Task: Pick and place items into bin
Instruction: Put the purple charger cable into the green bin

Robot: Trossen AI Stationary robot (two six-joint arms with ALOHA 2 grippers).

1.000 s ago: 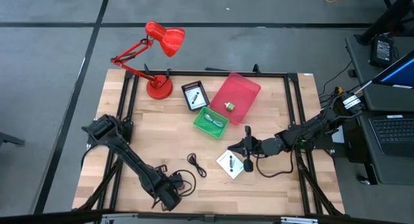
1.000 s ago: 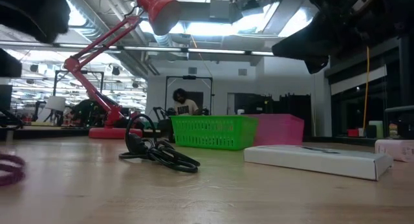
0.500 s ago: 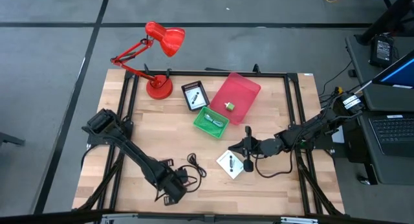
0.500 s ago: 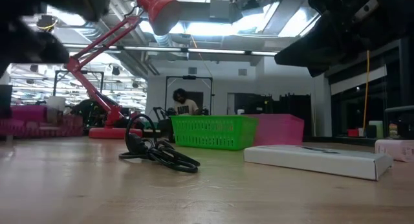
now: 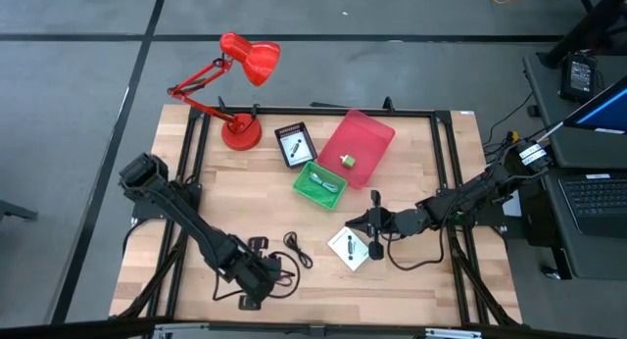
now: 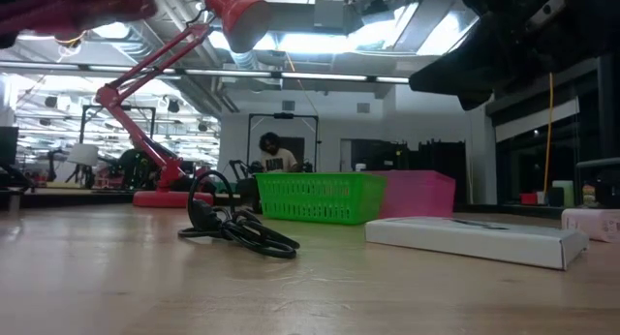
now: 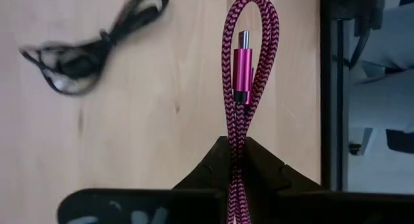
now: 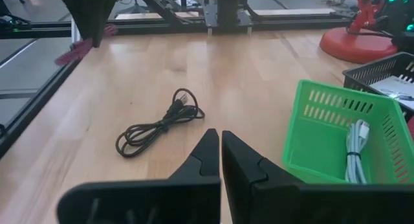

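The maroon cable (image 7: 244,88) hangs looped from your left gripper (image 7: 237,160), fingers pinched shut on it, above the surface's near-left part; carry it high over the black cable (image 5: 297,246) to the green bin (image 5: 319,185); right gripper (image 8: 220,153) waits closed, empty.

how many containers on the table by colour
pink bin: 1
green basket: 1
black basket: 1
total: 3
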